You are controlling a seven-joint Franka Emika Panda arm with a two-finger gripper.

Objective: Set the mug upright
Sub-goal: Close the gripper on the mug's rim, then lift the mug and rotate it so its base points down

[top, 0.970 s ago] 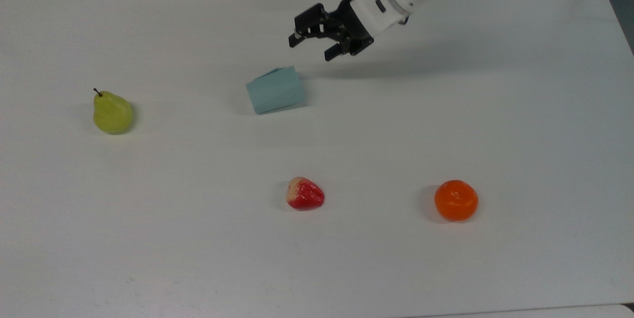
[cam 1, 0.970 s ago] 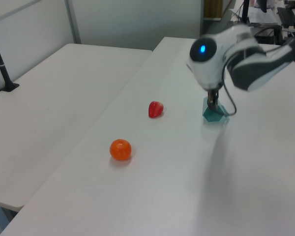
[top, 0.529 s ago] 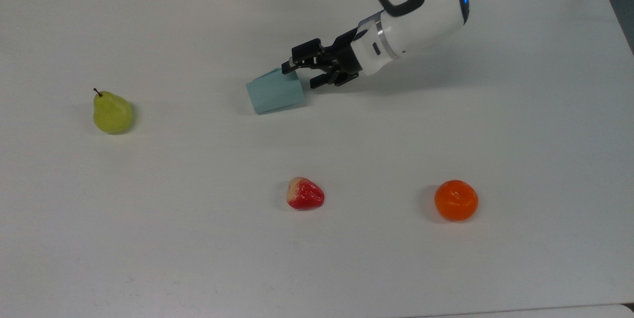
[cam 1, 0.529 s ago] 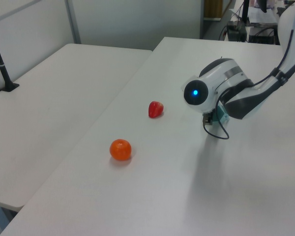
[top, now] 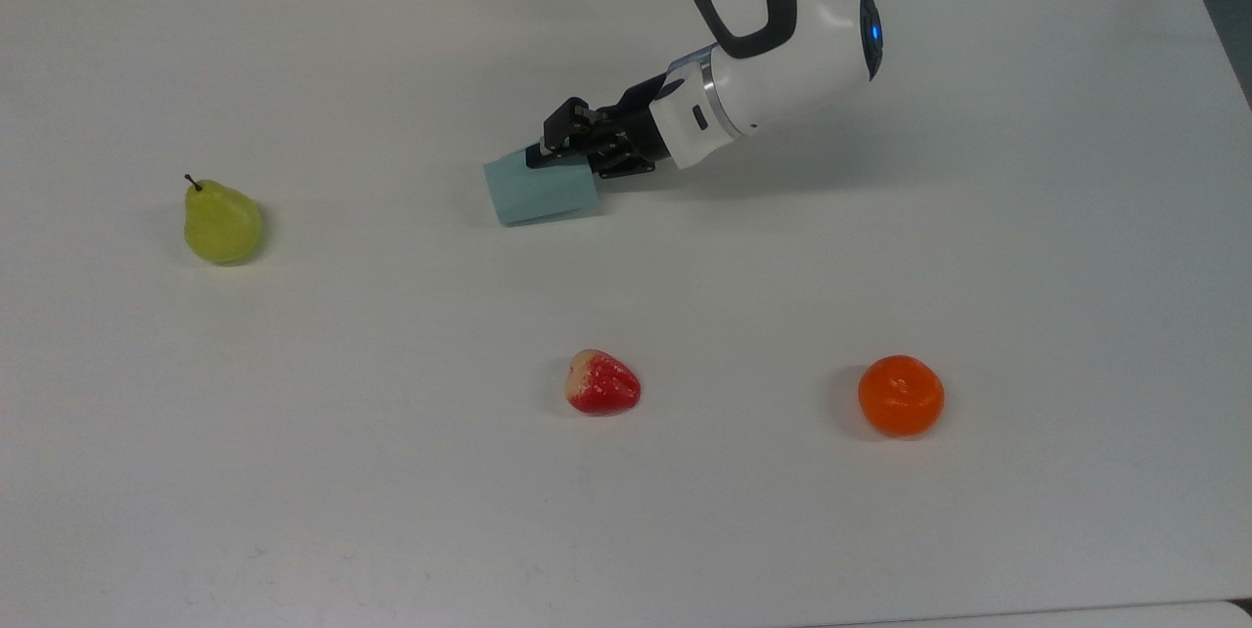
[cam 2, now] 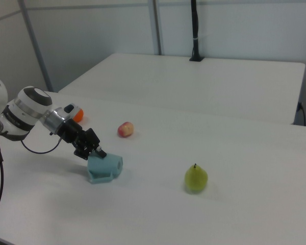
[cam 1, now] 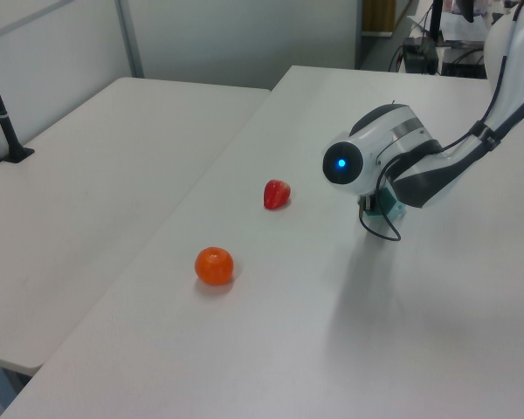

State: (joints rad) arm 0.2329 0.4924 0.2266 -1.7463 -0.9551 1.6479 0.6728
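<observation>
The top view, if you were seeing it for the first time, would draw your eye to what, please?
First the white robot arm reaching down from the top view's upper edge, its gripper at the pale blue mug, which lies on its side near the table's middle. Then three bright fruits on the white table: a green pear at the top view's left, a red strawberry and an orange nearer the bottom edge.

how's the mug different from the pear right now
The mug is pale blue with flat facets; the pear is yellow-green and rounded, with a dark stem. The mug lies tipped on its side, its base showing in the right view, while the pear stands stem up. The gripper is at the mug's edge; the pear sits alone, far toward the top view's left. Both rest on the white table.
</observation>
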